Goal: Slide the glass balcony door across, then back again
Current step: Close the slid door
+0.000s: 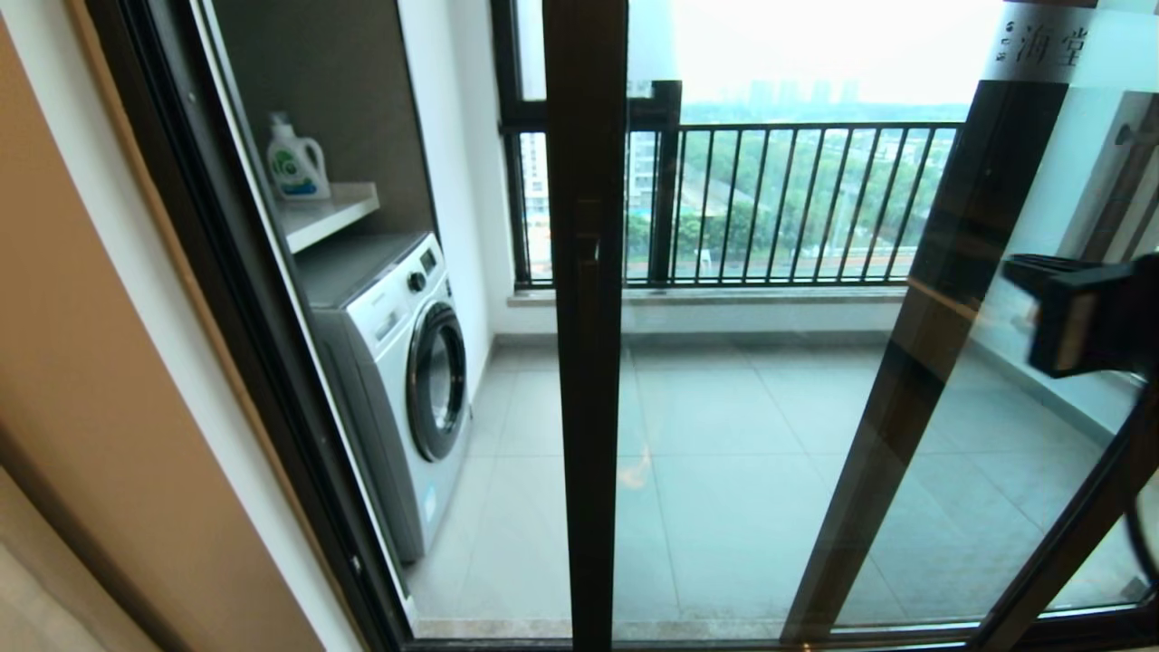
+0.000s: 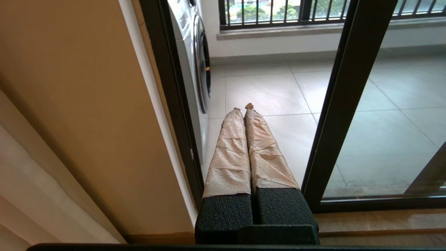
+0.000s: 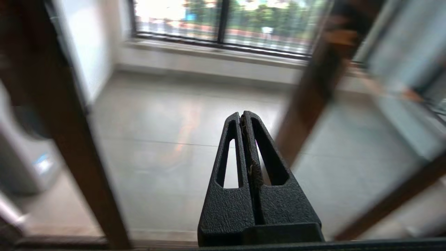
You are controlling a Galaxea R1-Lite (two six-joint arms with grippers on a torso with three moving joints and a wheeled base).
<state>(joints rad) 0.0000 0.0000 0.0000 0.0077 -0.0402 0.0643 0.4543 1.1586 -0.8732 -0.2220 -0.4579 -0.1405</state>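
The glass balcony door (image 1: 587, 407) stands partly slid across. Its dark brown edge post carries the bar handle (image 1: 587, 258), and the frosted strip with Chinese characters (image 1: 1041, 41) shows at the upper right. An open gap lies between the post and the left door jamb (image 1: 235, 317). My left gripper (image 2: 244, 108), with tape-wrapped fingers, is shut and holds nothing. It points into that gap, just beside the door's post (image 2: 345, 104), and is out of the head view. My right gripper (image 1: 1023, 272) hangs at the right in front of the glass. It (image 3: 242, 116) is shut and empty.
On the balcony a white washing machine (image 1: 407, 362) stands behind the jamb, with a detergent bottle (image 1: 294, 163) on the shelf above it. A black railing (image 1: 797, 199) closes the far side. A beige wall (image 1: 90, 362) lies left. A second dark frame post (image 1: 951, 317) slants behind the glass.
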